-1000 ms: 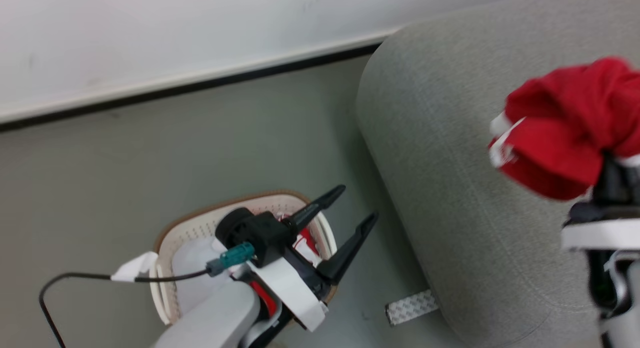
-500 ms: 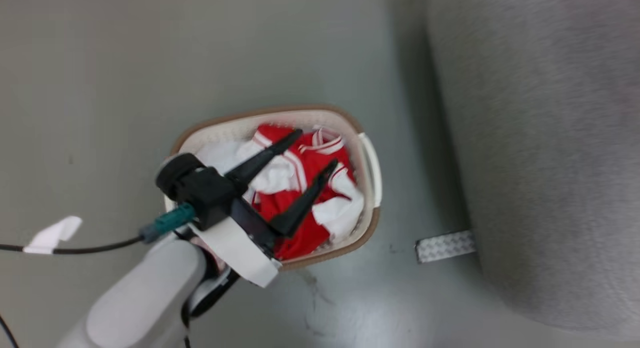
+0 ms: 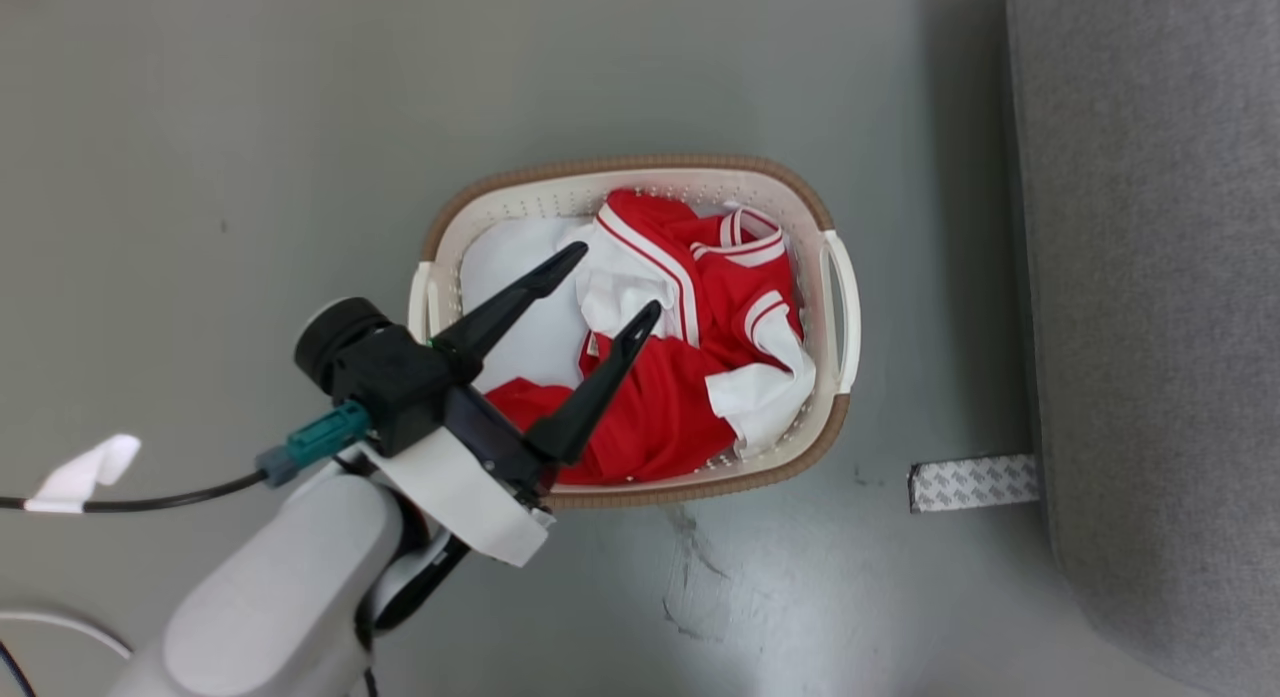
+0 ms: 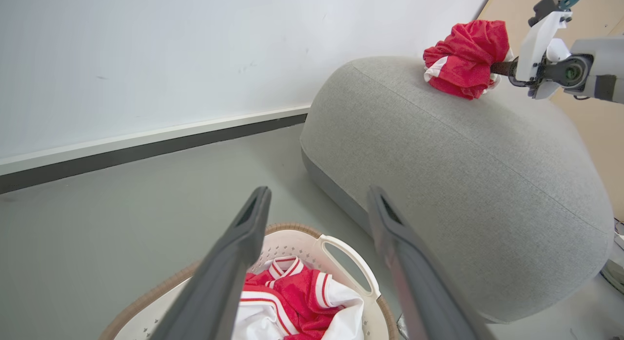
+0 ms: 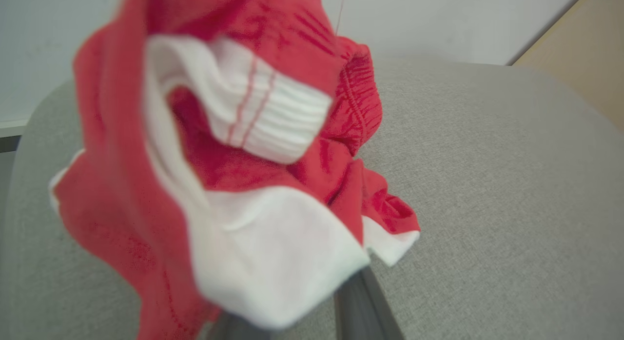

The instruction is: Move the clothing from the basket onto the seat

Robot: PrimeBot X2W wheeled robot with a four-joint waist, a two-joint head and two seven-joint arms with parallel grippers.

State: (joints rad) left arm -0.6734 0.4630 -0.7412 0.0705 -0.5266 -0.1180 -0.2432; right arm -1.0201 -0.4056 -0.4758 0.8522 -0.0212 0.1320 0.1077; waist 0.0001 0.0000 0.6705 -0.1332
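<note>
We see our pale grey rounded forearm point(image 3: 270, 597), white wrist bracket point(image 3: 460, 497), black round-capped housing point(image 3: 370, 362), teal plug point(image 3: 315, 439) on black cord point(image 3: 150, 499), left gripper point(image 3: 615, 282) of two long dark fingers point(image 3: 510, 302).

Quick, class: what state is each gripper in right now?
Left gripper: open, empty, over the basket.
Right gripper: red garment bunched at its tip above the seat; grip cannot be told.

We count one basket point(image 3: 640, 165), one seat point(image 4: 463, 174), one heap of clothing point(image 3: 690, 397) in that basket, whose separate pieces we cannot number, one bundle of clothing point(image 4: 463, 62) above the seat, and one patterned strip point(image 3: 970, 482).
</note>
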